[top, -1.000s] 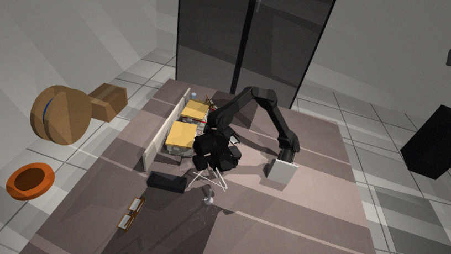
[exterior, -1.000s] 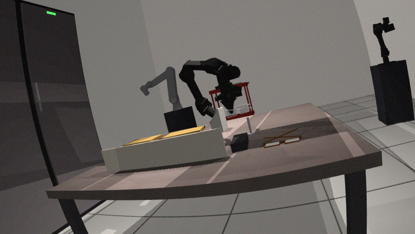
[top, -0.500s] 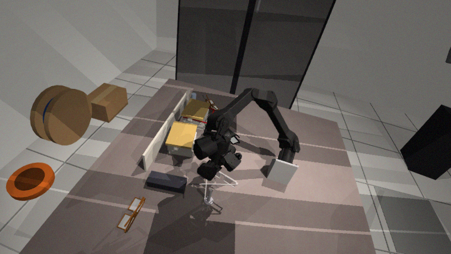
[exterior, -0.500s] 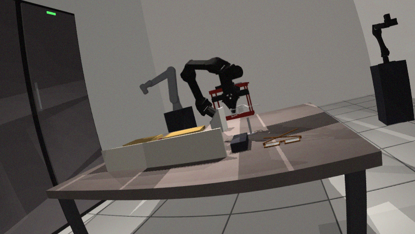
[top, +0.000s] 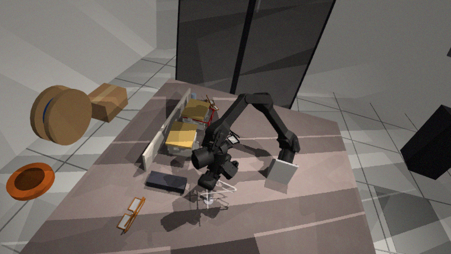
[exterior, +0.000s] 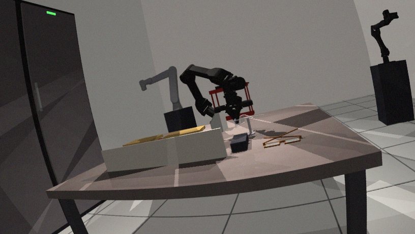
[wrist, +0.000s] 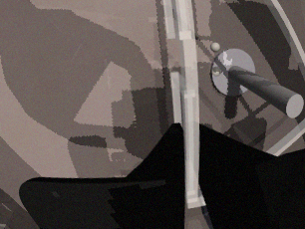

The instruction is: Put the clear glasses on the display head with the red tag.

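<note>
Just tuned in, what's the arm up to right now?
The gripper is shut on the clear glasses, holding them low over the table, right above a small upright stand. In the wrist view a clear frame bar runs out from between the fingers. The display heads sit further back beside a white panel; the far one has red-framed glasses on it. An orange pair of glasses and a dark case lie untouched.

— What colours sit on the brownish-mauve banded table top (top: 299,201)?
— Orange-framed spectacles (top: 131,213), a dark navy flat box (top: 166,181), two mustard-yellow topped blocks (top: 182,135), a black jointed arm (top: 252,104).
— And its base?
— A pale grey square plate (top: 282,172).
</note>
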{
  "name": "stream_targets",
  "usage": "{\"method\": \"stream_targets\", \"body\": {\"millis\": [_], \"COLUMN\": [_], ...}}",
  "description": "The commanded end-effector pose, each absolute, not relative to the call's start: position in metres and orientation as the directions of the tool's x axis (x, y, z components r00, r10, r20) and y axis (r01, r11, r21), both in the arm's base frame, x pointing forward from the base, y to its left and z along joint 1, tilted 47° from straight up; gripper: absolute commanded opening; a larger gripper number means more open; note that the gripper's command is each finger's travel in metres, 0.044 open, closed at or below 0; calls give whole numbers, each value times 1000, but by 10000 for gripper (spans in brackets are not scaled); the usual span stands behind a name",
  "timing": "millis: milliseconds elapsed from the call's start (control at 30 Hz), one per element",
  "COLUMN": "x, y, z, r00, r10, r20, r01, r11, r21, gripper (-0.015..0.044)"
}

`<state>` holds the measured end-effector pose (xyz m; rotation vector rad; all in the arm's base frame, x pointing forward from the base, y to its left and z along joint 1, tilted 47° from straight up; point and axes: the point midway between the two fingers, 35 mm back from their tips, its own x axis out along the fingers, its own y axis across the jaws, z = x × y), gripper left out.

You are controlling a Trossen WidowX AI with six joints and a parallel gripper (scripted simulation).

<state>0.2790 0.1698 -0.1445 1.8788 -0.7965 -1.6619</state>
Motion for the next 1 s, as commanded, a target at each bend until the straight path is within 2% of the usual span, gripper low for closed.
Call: {"method": "stream_targets", "body": {"millis": [0,967], "x": [279,264], "y": [164,158], "z": [-150,-146], "r00": [86,85], "r10": [-715,-715], "r20": [-694,-694], "r01": [-83,-83], "r11": [-699,-699], "r21": [710,711], "gripper": [0,0]}}
